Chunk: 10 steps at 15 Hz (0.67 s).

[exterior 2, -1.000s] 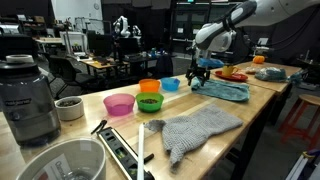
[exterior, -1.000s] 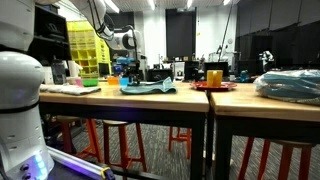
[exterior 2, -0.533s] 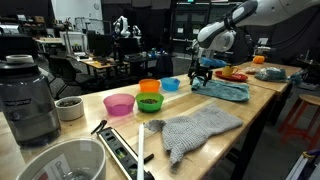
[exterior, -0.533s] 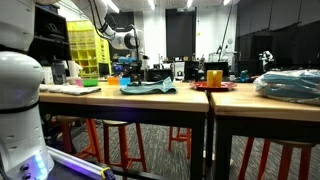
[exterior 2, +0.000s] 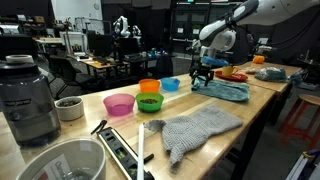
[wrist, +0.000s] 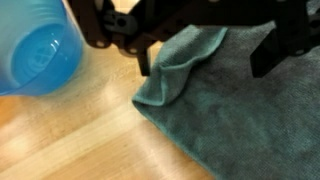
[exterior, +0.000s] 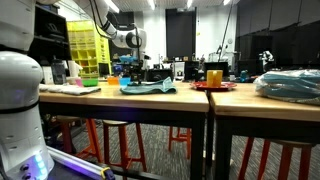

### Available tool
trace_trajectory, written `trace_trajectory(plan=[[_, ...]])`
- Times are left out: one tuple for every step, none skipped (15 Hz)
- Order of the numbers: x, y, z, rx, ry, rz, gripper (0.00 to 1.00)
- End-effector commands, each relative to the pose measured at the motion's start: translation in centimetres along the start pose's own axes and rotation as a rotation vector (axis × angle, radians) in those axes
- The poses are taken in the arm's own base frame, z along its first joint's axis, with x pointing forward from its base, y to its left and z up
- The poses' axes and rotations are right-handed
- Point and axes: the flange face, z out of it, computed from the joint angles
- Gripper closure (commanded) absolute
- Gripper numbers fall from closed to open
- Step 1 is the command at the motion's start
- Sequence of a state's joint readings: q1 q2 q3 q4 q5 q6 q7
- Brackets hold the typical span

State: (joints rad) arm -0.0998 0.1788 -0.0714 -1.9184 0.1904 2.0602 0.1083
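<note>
Wrist cam only: gripper [wrist: 203,68] spread over cloth's [wrist: 240,125] fold.

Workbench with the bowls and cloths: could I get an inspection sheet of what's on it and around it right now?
Surface: long wooden table, brightly lit.
Job's things: teal towel lying rumpled, one corner folded over; blue bowl close beside that corner.
Clutter: orange bowl, green bowl, pink bowl, grey cloth, water bottle, metal bowl.
Grippers: gripper open, hovering over the towel's folded corner, holding nothing.
Cables: nothing seen on the tabletop.
Surroundings: dim lab with desks behind; stools under the table.
</note>
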Motion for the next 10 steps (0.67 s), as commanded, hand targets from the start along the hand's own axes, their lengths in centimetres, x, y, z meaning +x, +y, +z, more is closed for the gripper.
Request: trace_trajectory(plan=[[-0.40,0.39,-0.57,0.022,-0.025,-0.001,0.04],[-0.42,0.42,-0.52,0.023,-0.029,-0.001,0.06],[-0.46,0.45,-0.48,0.024,-0.033,-0.002,0.12],[-0.50,0.44,-0.46,0.025,-0.037,-0.003,0.20],[-0.53,0.43,-0.46,0.026,-0.039,-0.003,0.23],[-0.55,0.41,-0.44,0.026,-0.041,-0.005,0.28],[-0.57,0.41,-0.42,0.026,-0.042,-0.006,0.36],[-0.59,0.41,-0.39,0.026,-0.044,-0.007,0.42],[-0.61,0.41,-0.35,0.027,-0.046,-0.008,0.48],[-0.63,0.34,-0.32,0.027,-0.048,-0.011,0.55]])
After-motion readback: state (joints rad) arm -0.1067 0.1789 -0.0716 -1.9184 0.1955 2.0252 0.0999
